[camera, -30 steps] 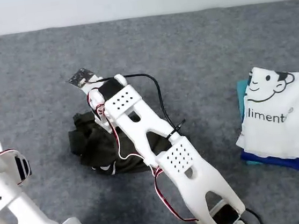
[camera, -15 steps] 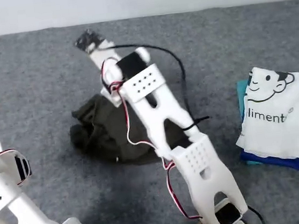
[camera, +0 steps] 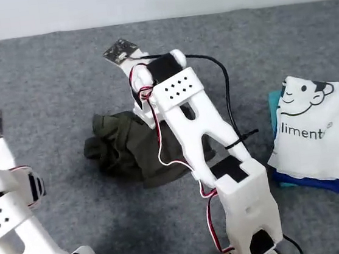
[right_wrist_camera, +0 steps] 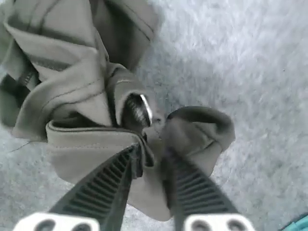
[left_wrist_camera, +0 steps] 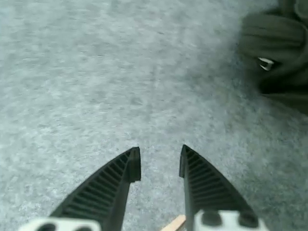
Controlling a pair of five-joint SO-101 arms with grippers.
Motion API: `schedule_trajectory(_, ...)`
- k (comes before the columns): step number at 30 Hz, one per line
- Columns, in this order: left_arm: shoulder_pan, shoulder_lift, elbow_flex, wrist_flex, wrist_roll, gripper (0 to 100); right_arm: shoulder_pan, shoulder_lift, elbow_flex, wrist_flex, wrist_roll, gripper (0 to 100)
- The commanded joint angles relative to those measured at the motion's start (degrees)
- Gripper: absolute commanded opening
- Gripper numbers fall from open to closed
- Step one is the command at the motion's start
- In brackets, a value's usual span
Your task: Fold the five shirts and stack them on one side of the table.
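A crumpled dark olive shirt [camera: 123,147] lies on the grey carpet near the middle. My right gripper [right_wrist_camera: 151,154] is shut on a bunched fold of this olive shirt [right_wrist_camera: 72,86], at its far right part, under the right arm's wrist [camera: 151,74]. At the right edge sits a stack of folded shirts: a white printed shirt [camera: 323,134] on top, then a blue one [camera: 323,183] and a teal one [camera: 274,106]. My left gripper [left_wrist_camera: 159,163] hangs open over bare carpet, with the olive shirt [left_wrist_camera: 279,43] some way off from it.
The right arm's black cable [camera: 228,102] loops over the carpet between the olive shirt and the stack. The left arm [camera: 8,219] stands at the near left corner. Grey carpet [camera: 47,73] stretches open along the far side and the left.
The right arm has swung toward the far side and to the right, dragging the olive shirt with it. The left arm has shifted slightly to the right.
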Motion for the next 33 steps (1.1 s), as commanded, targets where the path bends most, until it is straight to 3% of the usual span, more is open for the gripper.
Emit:
schedule_trajectory(1, 1.3, -1.3, 1.4, -0.9, -0.4, 14, 0.7, -4.7, -0.3, 2.2, -6.7, 20.9)
schedule_trajectory(17, 1.2, -1.4, 2.9, -1.1, -0.4, 14, -2.1, 0.9, -0.2, 1.6, -7.1, 21.0)
schedule_trajectory(27, 1.1, -1.4, 2.9, -0.8, -0.4, 13, -1.5, 14.5, -0.3, -10.2, -3.8, 20.2)
schedule_trajectory(32, 1.1, -1.4, 2.9, -0.8, -0.4, 13, -0.9, 13.6, -4.0, -8.4, 1.3, 0.0)
schedule_trajectory(33, 1.1, -1.4, 2.9, -0.8, -0.4, 13, -0.6, 13.1, -5.8, -6.4, 1.8, 2.2)
